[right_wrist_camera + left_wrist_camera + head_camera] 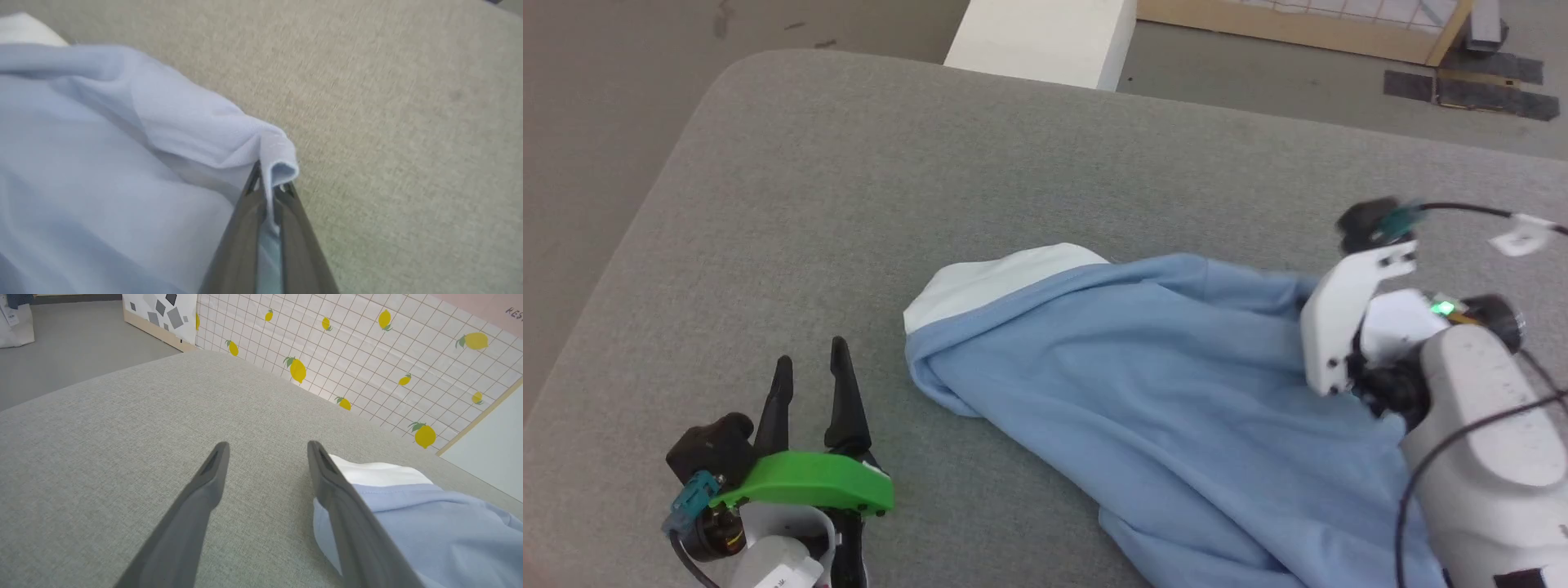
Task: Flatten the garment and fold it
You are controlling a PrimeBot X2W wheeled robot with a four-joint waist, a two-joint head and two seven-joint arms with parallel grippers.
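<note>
The garment, a light blue T-shirt with a white part at its far left end, lies bunched across the grey cushion. In the right wrist view my right gripper is shut on a fold at the garment's edge, the cloth pinched between both fingers. In the head view that gripper's fingers are hidden behind the right wrist at the garment's right side. My left gripper stands open over bare cushion, left of the garment. In the left wrist view the garment lies just past the right finger.
The cushion's rounded far-left corner drops to grey floor. A white block stands past the far edge. A lemon-print tiled panel rises behind the cushion. A cable arcs from the right wrist.
</note>
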